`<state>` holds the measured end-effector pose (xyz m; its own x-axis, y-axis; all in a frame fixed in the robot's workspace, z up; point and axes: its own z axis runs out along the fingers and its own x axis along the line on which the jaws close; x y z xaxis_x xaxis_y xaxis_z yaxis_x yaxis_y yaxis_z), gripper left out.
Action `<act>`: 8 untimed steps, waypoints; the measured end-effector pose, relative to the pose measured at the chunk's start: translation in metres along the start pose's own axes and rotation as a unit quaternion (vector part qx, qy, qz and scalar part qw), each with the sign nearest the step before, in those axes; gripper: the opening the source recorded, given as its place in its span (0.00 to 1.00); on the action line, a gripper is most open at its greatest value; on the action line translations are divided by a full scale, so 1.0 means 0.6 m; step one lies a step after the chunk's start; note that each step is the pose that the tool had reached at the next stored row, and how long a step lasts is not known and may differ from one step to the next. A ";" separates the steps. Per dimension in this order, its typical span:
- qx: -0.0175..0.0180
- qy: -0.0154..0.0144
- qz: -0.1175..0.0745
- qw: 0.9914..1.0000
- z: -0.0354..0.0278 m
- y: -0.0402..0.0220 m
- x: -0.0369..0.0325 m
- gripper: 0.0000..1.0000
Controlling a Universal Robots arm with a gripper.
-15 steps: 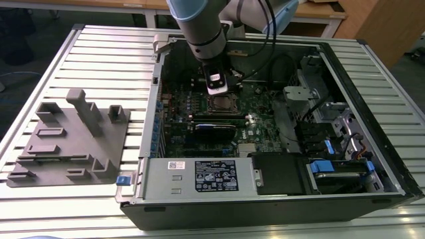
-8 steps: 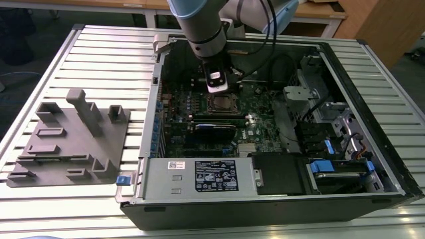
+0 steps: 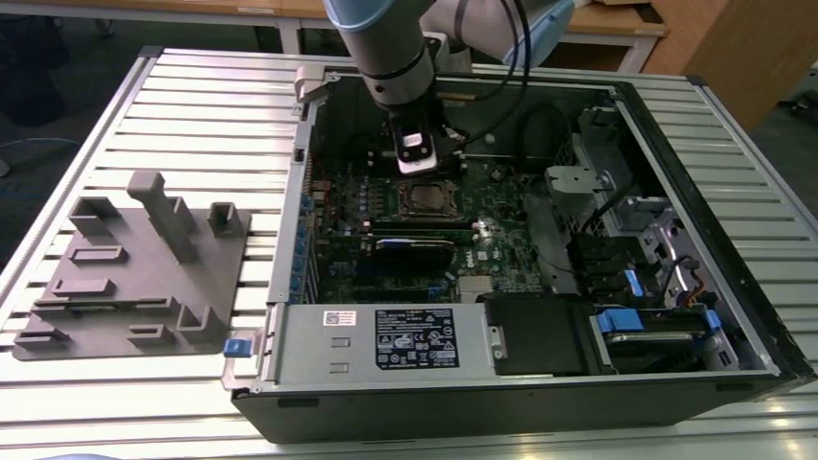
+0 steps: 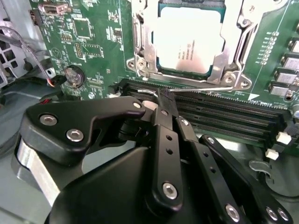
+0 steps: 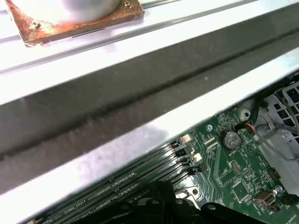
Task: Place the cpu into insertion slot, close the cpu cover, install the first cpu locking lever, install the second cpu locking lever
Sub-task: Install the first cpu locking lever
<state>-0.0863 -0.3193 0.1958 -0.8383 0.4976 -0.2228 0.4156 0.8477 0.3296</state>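
A ribbed, pale metal table [image 3: 153, 115] carries an open black computer case [image 3: 715, 192] lying on its side. At the exterior view's left a matte grey fixture [image 3: 134, 278] of blocky pegs and pockets rests on the slats. The arm [image 3: 383, 48], a smooth grey-blue tube, comes down into the far part of the case. A grey labelled power supply box [image 3: 383, 335] sits along the near edge. Inside lies the glossy green circuit board [image 4: 93, 42], crossed by long black memory slots [image 4: 224, 116] that run between the exterior view's left and right. The black, bolted gripper [image 4: 162, 94] hangs just far of the insertion slot [image 3: 400, 201], its fingers pressed together and pinching the hooked end of a thin, shiny wire locking lever [image 4: 201, 87]. This lever's long axis lies parallel to the memory slots, along the socket's edge beside them. The cpu cover [image 4: 233, 28], a stamped silvery frame, lies flat and closed over the socket. Through its window shows the cpu [image 4: 187, 39], seated flat in the slot, dull metal top upward, its edges square with the frame.
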 end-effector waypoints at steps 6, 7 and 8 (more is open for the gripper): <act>-0.002 -0.004 -0.001 1.000 0.002 -0.002 0.003 0.11; -0.003 -0.005 -0.001 1.000 0.002 -0.003 0.004 0.11; -0.003 -0.005 -0.001 1.000 0.003 -0.003 0.004 0.11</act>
<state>-0.0887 -0.3192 0.1930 -0.8362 0.4968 -0.2324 0.4110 0.8481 0.3343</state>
